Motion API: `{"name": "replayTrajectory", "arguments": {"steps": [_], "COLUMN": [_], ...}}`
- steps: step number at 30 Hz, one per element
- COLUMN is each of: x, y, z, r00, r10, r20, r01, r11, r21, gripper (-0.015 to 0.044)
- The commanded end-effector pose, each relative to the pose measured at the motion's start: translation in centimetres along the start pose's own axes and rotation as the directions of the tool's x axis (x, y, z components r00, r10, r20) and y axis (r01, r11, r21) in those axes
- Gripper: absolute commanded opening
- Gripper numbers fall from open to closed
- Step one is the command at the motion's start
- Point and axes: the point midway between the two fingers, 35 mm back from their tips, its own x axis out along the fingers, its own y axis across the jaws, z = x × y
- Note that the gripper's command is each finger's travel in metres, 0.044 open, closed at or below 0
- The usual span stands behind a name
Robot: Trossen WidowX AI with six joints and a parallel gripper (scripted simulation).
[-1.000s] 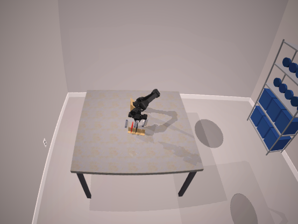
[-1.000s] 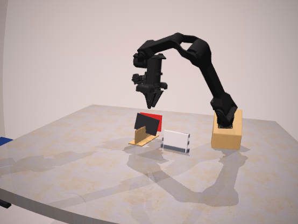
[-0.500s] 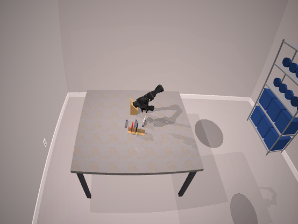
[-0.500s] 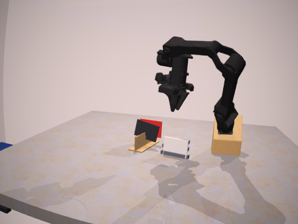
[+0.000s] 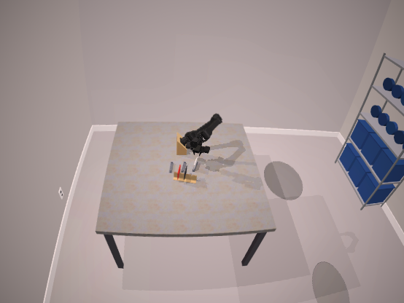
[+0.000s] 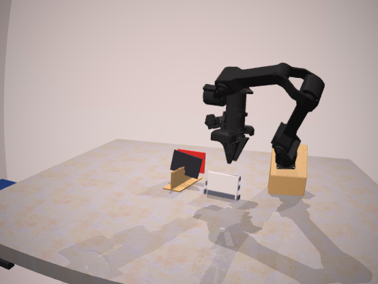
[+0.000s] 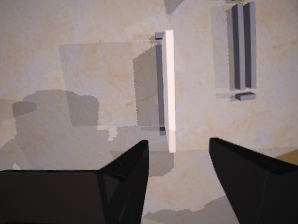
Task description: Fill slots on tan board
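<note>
My gripper [image 5: 197, 153] [image 6: 233, 160] [image 7: 178, 145] is open and empty, above the white board [image 6: 223, 184] [image 7: 170, 90]. That board stands upright in its grey holder [image 6: 222, 194] [image 7: 160, 80]; in the wrist view it lies ahead of the fingertips, left of the middle of the gap. The standing tan board [image 5: 192, 178] [image 6: 177, 178] carries a red board [image 5: 179, 172] [image 6: 198, 153] and a black board [image 5: 185, 173] [image 6: 185, 164], both crosswise. In the exterior view the black board is tilted, its end toward the arm lower; the red one looks level. Their slots are hidden.
Two empty grey holders stand left of the white board's holder in the top view: a far left one [image 5: 171, 167] and a middle one [image 5: 184, 166] [image 7: 250, 47]. The arm's base sits on a tan block [image 5: 181, 149] [image 6: 287, 184] behind the holders.
</note>
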Motion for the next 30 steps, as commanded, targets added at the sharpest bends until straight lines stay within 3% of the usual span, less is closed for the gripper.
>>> {"name": "replayTrajectory", "arguments": {"steps": [1, 30], "x": [1.0, 5.9], "y": [0.1, 0.1], "z": [0.0, -0.2], "r00": [1.000, 1.000], "r10": [0.010, 0.012], "r20": [-0.007, -0.007], "r01": [-0.010, -0.012], "r11": [1.000, 1.000], "r21": [-0.007, -0.007], "gripper": [0.0188, 0.0188]}}
